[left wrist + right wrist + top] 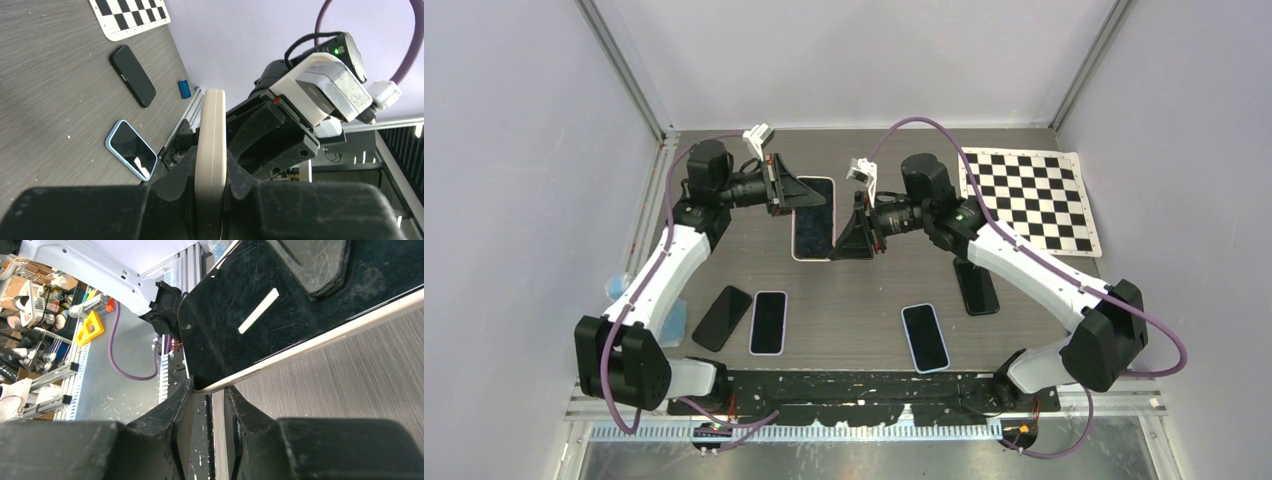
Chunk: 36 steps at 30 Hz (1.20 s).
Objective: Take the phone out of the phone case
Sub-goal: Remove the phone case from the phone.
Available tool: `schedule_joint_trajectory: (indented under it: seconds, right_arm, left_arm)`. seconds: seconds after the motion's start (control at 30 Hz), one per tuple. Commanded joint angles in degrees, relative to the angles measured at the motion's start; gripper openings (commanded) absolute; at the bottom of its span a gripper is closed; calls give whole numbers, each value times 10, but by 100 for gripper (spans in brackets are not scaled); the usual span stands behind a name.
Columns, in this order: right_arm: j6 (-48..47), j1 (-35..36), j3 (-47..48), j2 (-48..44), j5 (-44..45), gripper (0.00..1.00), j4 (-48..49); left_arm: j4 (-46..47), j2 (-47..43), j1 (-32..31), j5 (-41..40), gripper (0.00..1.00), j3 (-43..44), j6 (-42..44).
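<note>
The phone (812, 225), dark screen up, sits in a beige case and is held raised over the table's middle. My left gripper (789, 195) is shut on the case's left long edge. In the left wrist view the beige case rim (210, 145) is pinched between the two black fingers of my left gripper (210, 162). My right gripper (856, 235) is at the phone's near right corner. In the right wrist view that gripper (208, 386) is open. Its tips stand on either side of the corner of the phone (260, 305), whose case edge (325, 337) runs off to the right.
Four other phones lie on the table: a black one (722, 317), a lilac-cased one (768, 322), a blue-cased one (925, 337) and a black one (976, 285) under my right arm. A checkerboard sheet (1029, 200) lies at the back right.
</note>
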Motion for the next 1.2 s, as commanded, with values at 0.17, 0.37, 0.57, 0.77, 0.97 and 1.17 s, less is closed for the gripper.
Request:
schedule_joint_trajectory:
  seconds: [0.17,0.37,0.57,0.77,0.97,1.17]
  right_arm:
    - [-54,25,-12,-14,67,35,80]
    - [-76,25,-7,-14,89,38,54]
    - [-100,25,-11,-29,127,43,2]
    - [17,-4,-17,-38,147,55,17]
    - [132,-20,-100,-102,138,72,167]
    - [427,-16,-165,-101,185,76,461]
  left_arm:
    - [177,19,-29,-73,0,-60,-285]
    - [210,8,-29,-98,0,-75,-338]
    - [181,-10,-24,-119,0,-70,-319]
    - [180,-24,-5,-152,0,-63,-287]
    - [168,-29,5,-159,0,-54,-252]
    - [172,-40,8,-184,0,-54,-252]
